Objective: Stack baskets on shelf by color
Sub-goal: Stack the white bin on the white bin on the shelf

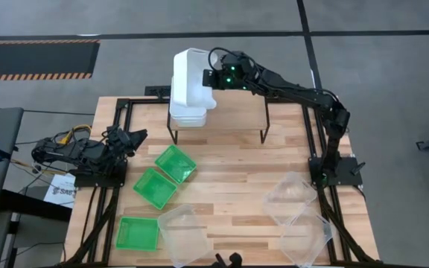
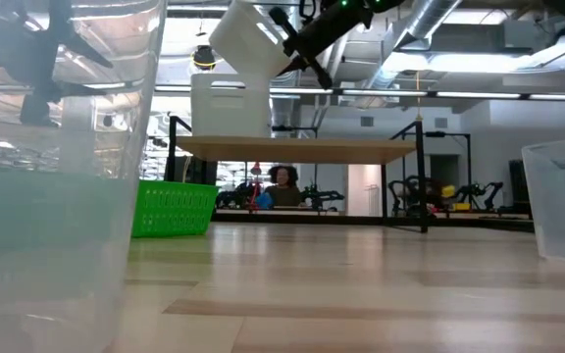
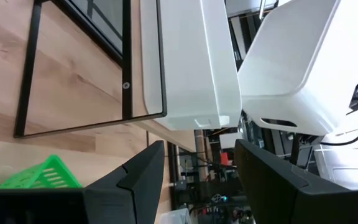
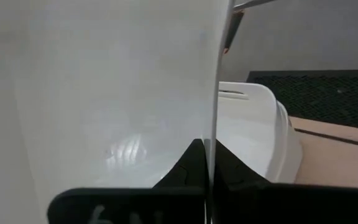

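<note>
Right tool (image 1: 208, 77) is clamped on the rim wall of a white basket (image 1: 191, 73), fingers nearly together with only the thin wall between them; the right wrist view shows the wall edge-on running straight into the closed fingers. You hold the basket tilted in the air above the left end of the shelf (image 1: 237, 112), directly over the white stack (image 1: 188, 117) already sitting there; I cannot tell how many baskets that stack holds. Handling judgement: thin moulded plastic, so light and fairly stiff, but smooth, and pinched at one wall it can swing or slip under its own tilt. Level it before you lower it, or one corner will likely catch the rim of the stack. The wall pinch near a long-side midpoint looks like the right hold for nesting, since it leaves the base free. Left tool (image 1: 134, 138) waits over the table (image 1: 229, 171) at the left edge, jaws partly apart and holding nothing; its wrist camera looks past its fingers toward the shelf. Left on the table: three green baskets (image 1: 176, 163) in a loose line at front left, and three clear baskets (image 1: 293, 195), one at front centre, two at front right, all but the rearmost green one well apart from the shelf.
</note>
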Controlling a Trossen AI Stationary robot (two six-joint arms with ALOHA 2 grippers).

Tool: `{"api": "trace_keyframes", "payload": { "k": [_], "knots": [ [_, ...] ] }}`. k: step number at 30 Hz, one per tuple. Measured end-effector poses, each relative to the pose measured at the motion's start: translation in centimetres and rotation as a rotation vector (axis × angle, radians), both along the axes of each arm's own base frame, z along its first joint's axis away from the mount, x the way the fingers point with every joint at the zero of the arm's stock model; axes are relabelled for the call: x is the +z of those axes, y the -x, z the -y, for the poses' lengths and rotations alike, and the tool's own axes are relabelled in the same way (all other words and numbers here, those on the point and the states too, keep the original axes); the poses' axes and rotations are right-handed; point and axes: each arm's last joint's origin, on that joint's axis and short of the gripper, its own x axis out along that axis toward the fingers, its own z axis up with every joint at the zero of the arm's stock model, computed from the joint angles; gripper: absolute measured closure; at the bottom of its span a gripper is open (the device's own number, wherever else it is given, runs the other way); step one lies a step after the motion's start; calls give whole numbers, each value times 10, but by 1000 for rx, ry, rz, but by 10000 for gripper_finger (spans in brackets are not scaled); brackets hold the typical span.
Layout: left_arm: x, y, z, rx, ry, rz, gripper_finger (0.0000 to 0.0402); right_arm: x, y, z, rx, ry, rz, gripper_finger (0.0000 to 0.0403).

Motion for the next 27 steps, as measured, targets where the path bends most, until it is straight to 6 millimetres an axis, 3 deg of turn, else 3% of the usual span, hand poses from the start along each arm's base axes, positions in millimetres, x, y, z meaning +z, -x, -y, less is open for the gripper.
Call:
{"api": "trace_keyframes", "payload": {
  "k": [15,27],
  "knots": [
    [0,0,0,8,-1,1,216,-4,0,-4,6,-39,-33,387],
    [0,0,0,-1,15,13,216,-4,0,-5,8,-44,-33,320]
  ]
}}
